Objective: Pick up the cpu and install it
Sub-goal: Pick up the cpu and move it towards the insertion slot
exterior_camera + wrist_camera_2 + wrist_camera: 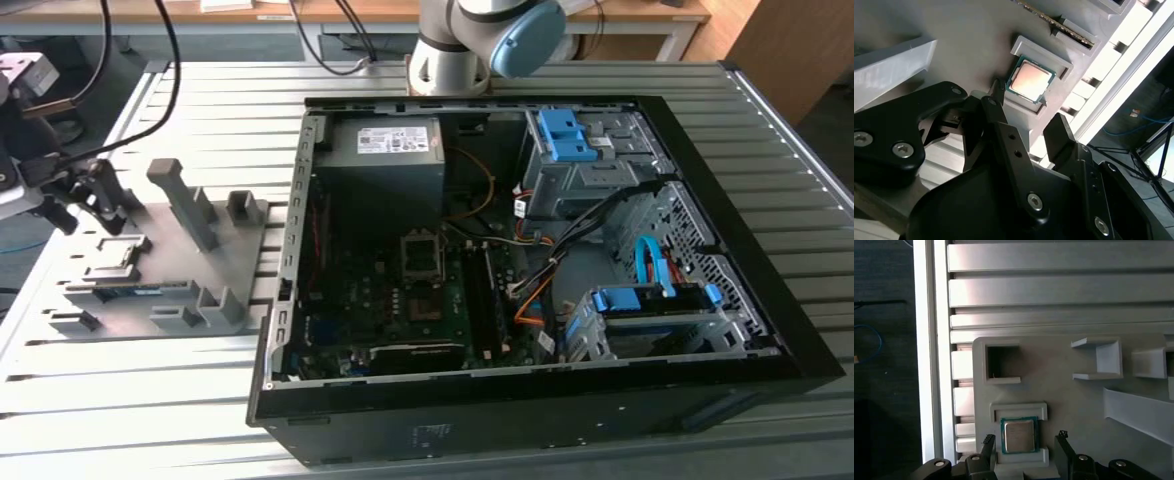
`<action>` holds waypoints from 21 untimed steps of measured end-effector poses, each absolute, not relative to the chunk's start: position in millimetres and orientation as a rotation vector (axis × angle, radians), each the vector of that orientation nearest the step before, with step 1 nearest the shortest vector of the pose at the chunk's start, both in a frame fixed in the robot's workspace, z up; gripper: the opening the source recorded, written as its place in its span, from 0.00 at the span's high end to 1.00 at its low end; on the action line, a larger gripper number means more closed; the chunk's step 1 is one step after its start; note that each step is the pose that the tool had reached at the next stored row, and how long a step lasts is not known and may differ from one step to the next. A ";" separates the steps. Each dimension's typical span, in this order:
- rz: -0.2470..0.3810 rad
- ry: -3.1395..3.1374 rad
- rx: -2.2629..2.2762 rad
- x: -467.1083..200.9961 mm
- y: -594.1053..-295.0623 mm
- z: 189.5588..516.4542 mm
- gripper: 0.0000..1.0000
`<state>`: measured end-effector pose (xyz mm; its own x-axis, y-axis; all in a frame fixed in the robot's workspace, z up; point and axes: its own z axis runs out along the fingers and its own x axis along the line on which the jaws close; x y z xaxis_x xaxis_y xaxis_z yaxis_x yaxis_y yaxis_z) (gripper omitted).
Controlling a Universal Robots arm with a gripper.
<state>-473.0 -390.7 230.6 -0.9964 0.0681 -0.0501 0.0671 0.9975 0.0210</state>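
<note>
Surfaces: metal and plastic, mostly matt.
We note the cpu (pixel 1019 435) with a smooth, silvery metal top, faintly shiny; the tray (pixel 1064 405) under it matt grey plastic; the gripper (pixel 1024 437) matt black with bright metal screws (pixel 1035 201); the table (pixel 1054 290) ribbed metal, satin sheen; the case (pixel 534 420) dull black.

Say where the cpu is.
The cpu sits in a recess of the fixture plate, seen between the open tool's fingers in the first wrist view; the plate lies to the exterior view's left of the computer case.
</note>
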 end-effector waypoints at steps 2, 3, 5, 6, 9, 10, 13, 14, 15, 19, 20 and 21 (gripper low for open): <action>0.030 3.089 0.105 -473.0 -390.5 226.8 0.42; 0.030 3.089 0.105 -473.0 -390.3 225.1 0.42; 0.030 3.089 0.105 -473.0 -390.2 221.5 0.42; 0.029 3.089 0.105 -473.1 -390.2 219.8 0.42; 0.029 3.089 0.105 -473.1 -390.2 214.2 0.42; 0.029 3.089 0.105 -473.2 -390.3 212.5 0.42; 0.029 3.089 0.105 -472.7 -390.6 207.1 0.42; 0.029 3.090 0.101 -471.8 -390.7 205.1 0.42; 0.029 3.090 0.090 -471.0 -390.6 203.3 0.42; 0.028 3.092 0.033 -470.5 -390.6 198.8 0.42; 0.028 3.092 0.033 -470.4 -390.6 198.7 0.42; 0.028 3.092 0.032 -470.3 -390.6 198.7 0.42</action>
